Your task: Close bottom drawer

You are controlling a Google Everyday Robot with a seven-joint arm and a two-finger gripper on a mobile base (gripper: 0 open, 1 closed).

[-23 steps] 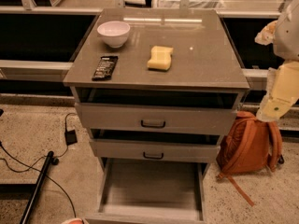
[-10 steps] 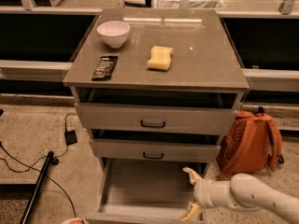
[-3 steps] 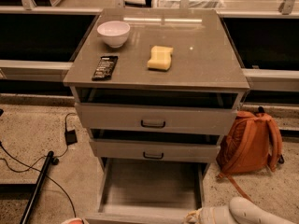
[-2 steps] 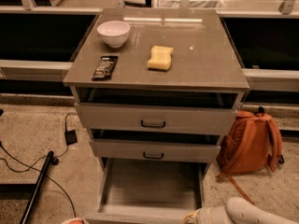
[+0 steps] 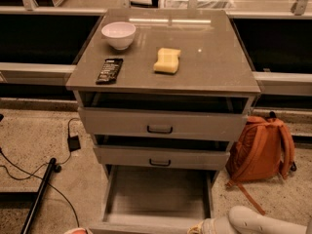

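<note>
The bottom drawer (image 5: 158,194) of the grey cabinet (image 5: 165,62) is pulled far out, a long shallow empty tray whose front panel runs along the lower edge of the view. My gripper (image 5: 199,227) is at the drawer's front right corner, at the very bottom of the view, with the white arm (image 5: 258,222) reaching in from the right. The middle drawer (image 5: 161,157) and top drawer (image 5: 163,125) stand slightly out.
On the cabinet top lie a white bowl (image 5: 118,34), a dark snack bar (image 5: 108,70) and a yellow sponge (image 5: 167,61). An orange backpack (image 5: 261,150) leans on the floor to the right. Cables and a dark pole (image 5: 41,191) lie on the floor to the left.
The arm came down from the right side to the drawer's front right corner. Over the last second it has barely moved, and the drawer stands just as far out.
</note>
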